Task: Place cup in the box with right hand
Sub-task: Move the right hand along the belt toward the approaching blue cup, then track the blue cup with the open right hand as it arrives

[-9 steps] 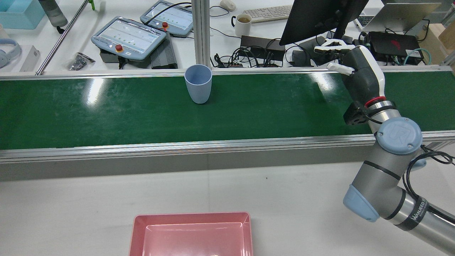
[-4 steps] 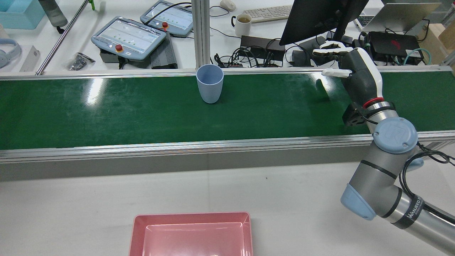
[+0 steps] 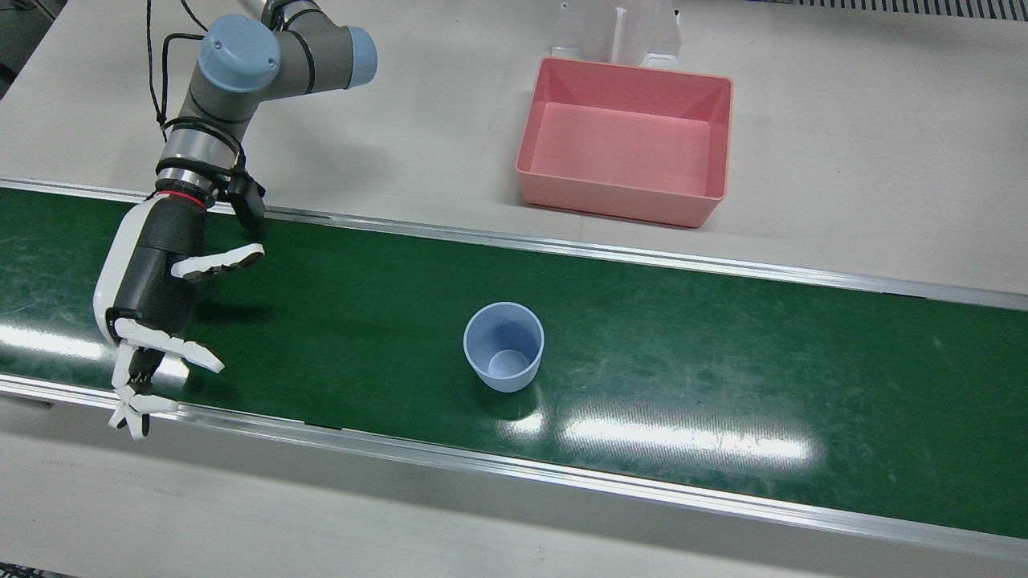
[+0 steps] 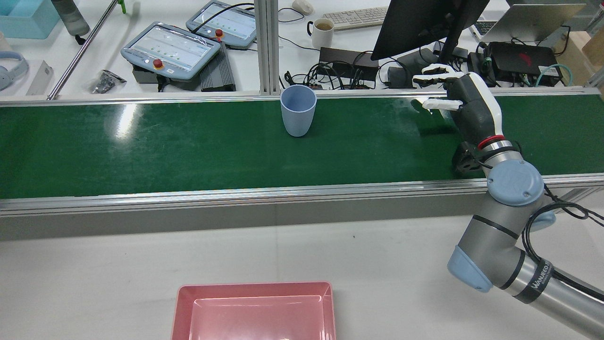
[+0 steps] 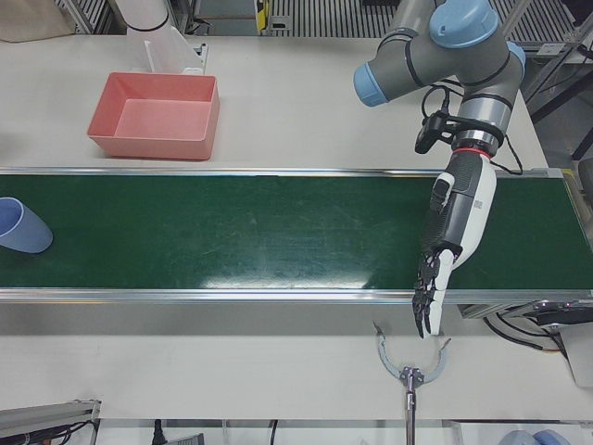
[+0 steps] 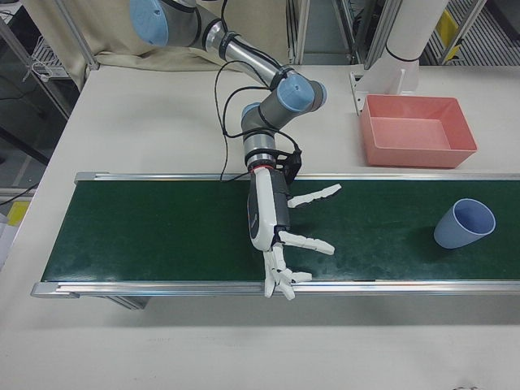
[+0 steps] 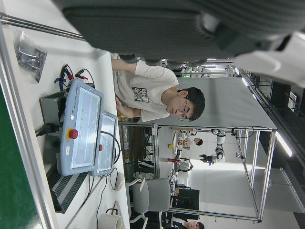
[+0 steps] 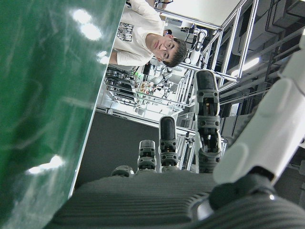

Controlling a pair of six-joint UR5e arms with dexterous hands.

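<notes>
A pale blue cup (image 3: pixel 503 347) stands upright and alone on the green conveyor belt (image 3: pixel 723 361); it also shows as the cup (image 4: pixel 298 111) near the belt's far rail, the cup (image 6: pixel 465 223) and the cup (image 5: pixel 18 227). My right hand (image 3: pixel 152 305) hovers open over the belt, fingers spread, well apart from the cup; the same right hand (image 4: pixel 465 106) is to the cup's right in the rear view, and the right hand (image 6: pixel 276 223) shows in the right-front view. The pink box (image 3: pixel 622 193) sits empty on the white table beside the belt. My left hand (image 5: pixel 454 218) hangs open over the belt's other end.
Aluminium rails (image 4: pixel 283 193) border the belt. Behind it in the rear view lie two teach pendants (image 4: pixel 172 47), a mug (image 4: pixel 323 30), a monitor (image 4: pixel 424 23) and cables. A white stand (image 3: pixel 618 32) rises behind the box. A person appears in both hand views.
The cup has travelled along the belt toward my right hand, rightward in the rear view. My right hand has dropped lower over the belt and shifted slightly toward the cup.
</notes>
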